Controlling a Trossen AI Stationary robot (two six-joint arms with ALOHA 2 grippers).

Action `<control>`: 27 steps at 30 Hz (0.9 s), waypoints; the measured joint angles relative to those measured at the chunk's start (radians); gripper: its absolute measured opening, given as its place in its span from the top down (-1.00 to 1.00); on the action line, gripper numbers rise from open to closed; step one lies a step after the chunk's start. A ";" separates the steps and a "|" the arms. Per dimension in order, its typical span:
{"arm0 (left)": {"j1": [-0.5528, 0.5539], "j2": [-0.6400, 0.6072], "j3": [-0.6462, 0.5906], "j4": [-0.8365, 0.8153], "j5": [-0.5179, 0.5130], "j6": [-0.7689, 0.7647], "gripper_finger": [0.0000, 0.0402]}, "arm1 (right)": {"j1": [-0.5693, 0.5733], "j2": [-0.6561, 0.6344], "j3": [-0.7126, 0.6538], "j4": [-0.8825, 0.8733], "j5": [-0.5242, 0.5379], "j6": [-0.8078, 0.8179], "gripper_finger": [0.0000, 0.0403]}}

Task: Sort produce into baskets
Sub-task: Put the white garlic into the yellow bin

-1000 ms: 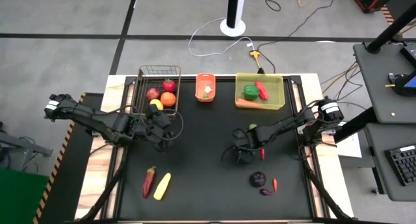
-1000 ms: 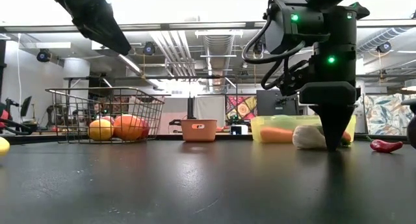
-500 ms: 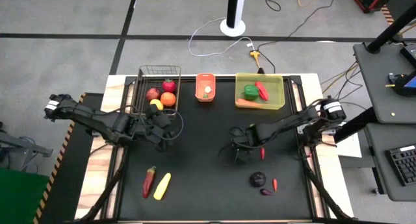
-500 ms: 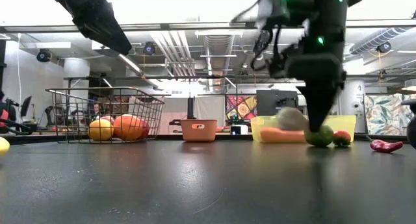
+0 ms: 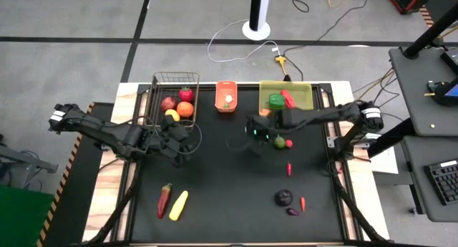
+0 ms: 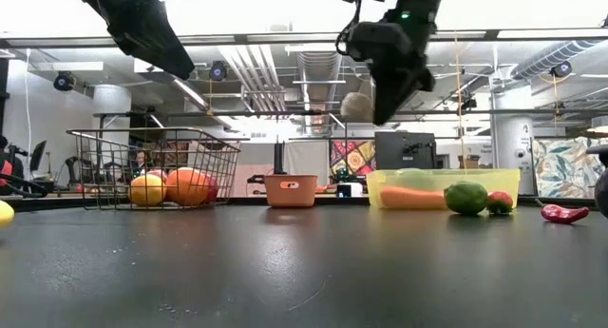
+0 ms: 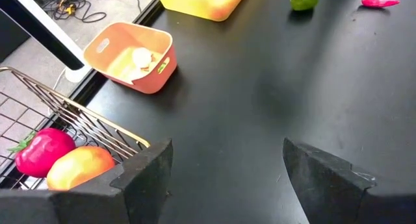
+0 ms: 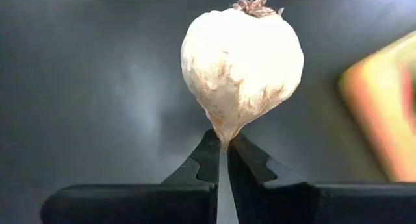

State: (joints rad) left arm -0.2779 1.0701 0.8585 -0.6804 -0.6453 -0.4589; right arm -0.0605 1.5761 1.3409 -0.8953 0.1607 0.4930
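We'd got the right end effector (image 8: 221, 160) pinched shut on the tip of a garlic bulb (image 8: 242, 65); a second earlier it sat low on the table (image 5: 215, 182), now it was lifted and swung toward the orange basket (image 5: 226, 97), so probably heading there; left end effector (image 7: 224, 169) gaped wide beside the wire basket (image 5: 173, 89), holding nothing; three baskets counting the yellow bin (image 5: 304, 104); one lime (image 5: 279, 141) left behind on the table.
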 joint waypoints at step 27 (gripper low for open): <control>0.000 0.000 0.000 0.000 0.001 -0.026 -0.36 | -0.733 0.001 -0.063 -0.249 0.168 -0.055 0.94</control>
State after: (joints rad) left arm -0.2779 1.0702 0.8585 -0.6804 -0.6447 -0.4850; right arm -0.7932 1.5774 1.2774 -1.1439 0.3287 0.4380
